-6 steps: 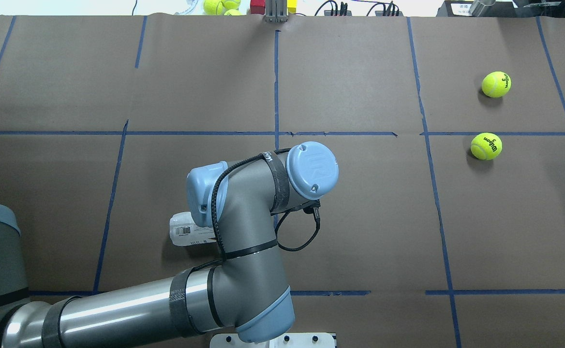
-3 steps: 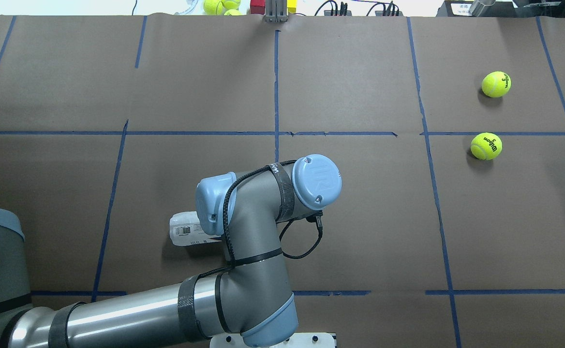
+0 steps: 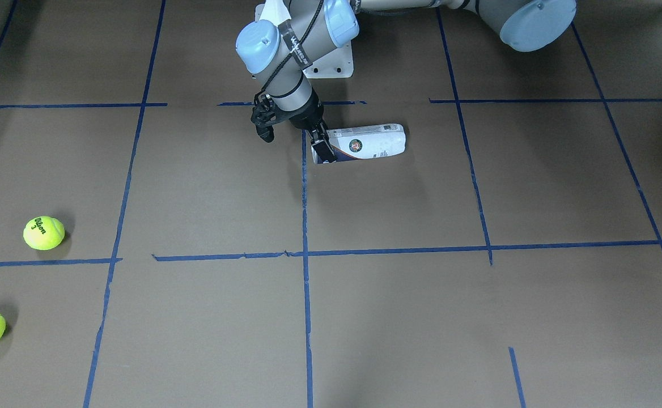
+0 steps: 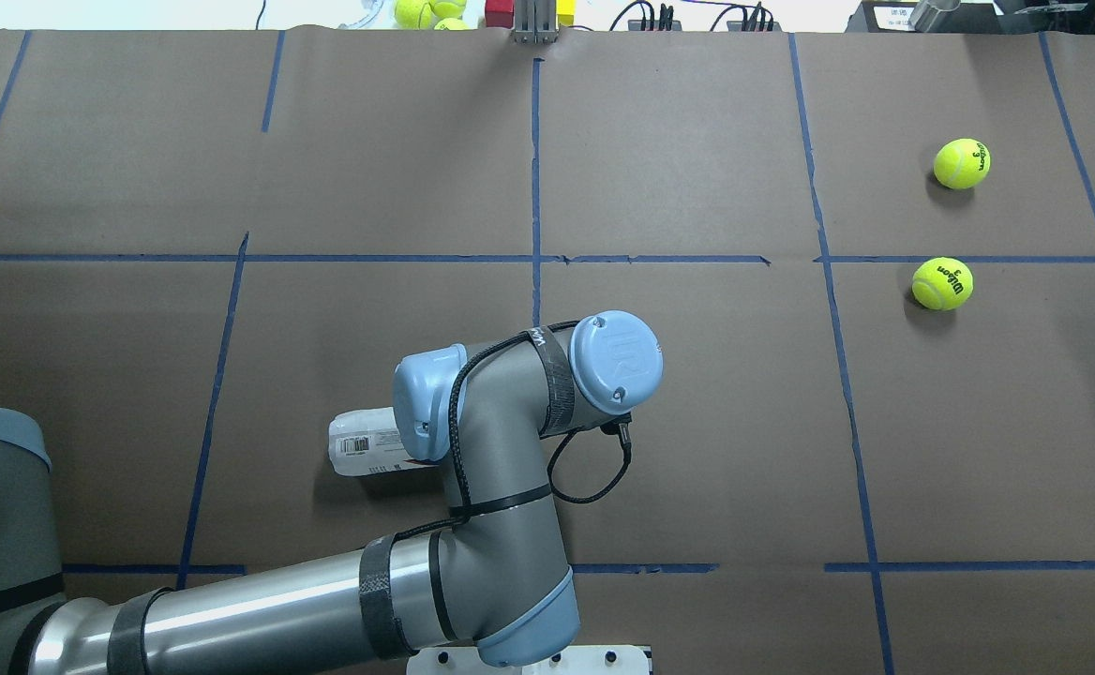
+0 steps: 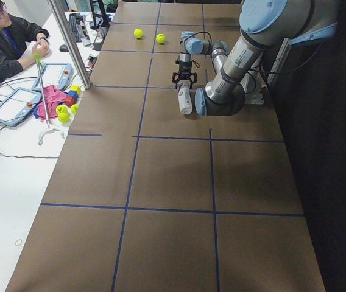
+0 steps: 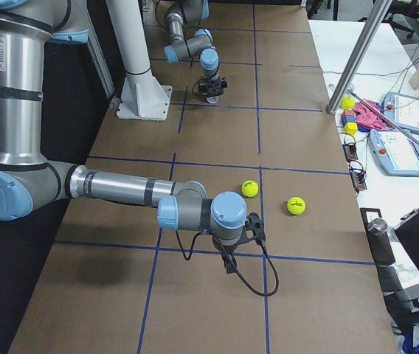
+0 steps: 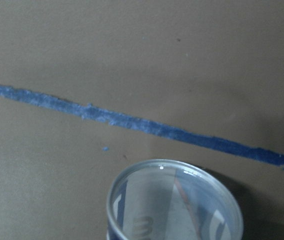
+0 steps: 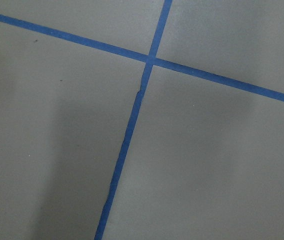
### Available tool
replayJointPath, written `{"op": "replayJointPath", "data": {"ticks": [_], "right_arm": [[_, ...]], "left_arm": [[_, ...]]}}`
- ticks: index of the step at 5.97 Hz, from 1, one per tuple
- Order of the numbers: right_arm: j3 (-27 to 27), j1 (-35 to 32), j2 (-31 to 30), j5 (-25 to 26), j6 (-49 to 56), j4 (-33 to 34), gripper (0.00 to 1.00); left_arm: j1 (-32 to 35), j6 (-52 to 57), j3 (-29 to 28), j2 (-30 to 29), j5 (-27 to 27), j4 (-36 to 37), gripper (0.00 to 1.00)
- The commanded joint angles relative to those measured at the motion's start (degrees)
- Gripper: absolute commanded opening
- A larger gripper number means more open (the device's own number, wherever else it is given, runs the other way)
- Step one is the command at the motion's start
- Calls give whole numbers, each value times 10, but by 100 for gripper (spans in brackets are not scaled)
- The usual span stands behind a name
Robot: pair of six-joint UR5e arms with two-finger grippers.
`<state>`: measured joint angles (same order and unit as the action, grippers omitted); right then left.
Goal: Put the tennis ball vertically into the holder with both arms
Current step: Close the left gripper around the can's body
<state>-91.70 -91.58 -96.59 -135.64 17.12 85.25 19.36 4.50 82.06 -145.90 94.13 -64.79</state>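
Observation:
The holder (image 3: 368,144), a clear can with a white and navy label, lies on its side near the robot's base. It peeks out from under my left arm in the overhead view (image 4: 365,445). My left gripper (image 3: 295,147) is open and low over the table. One finger (image 3: 322,148) is at the can's open end, and I cannot tell if it touches. The left wrist view shows the can's open rim (image 7: 174,200). Two tennis balls (image 4: 961,163) (image 4: 942,283) lie far right. My right gripper (image 6: 228,259) hovers near them, and it is open.
The white arm base (image 3: 325,62) stands just behind the can. Spare balls and coloured blocks (image 4: 430,11) lie past the table's far edge. An operator (image 5: 2,36) sits at the side desk beside a metal post (image 5: 69,42). Blue tape lines grid the brown table.
My left wrist has come down a little over the can's end. The can and the two balls have not moved.

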Motion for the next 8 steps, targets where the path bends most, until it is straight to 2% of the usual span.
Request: {"op": "replayJointPath", "data": {"ticks": [1,3,5,8], "right_arm": [[1,0,0,0,-1,0,100],[5,0,0,0,0,-1,100],[5,0,1,0,0,-1,100],[4,0,1,0,0,-1,100]], "left_arm": [[-1,0,-19,3,0,-18,100],[-4,0,-25,3,0,-17,97],[-4,3,-27,3,0,-17,84],[-3,4,-24,3,0,-17,74]]}}
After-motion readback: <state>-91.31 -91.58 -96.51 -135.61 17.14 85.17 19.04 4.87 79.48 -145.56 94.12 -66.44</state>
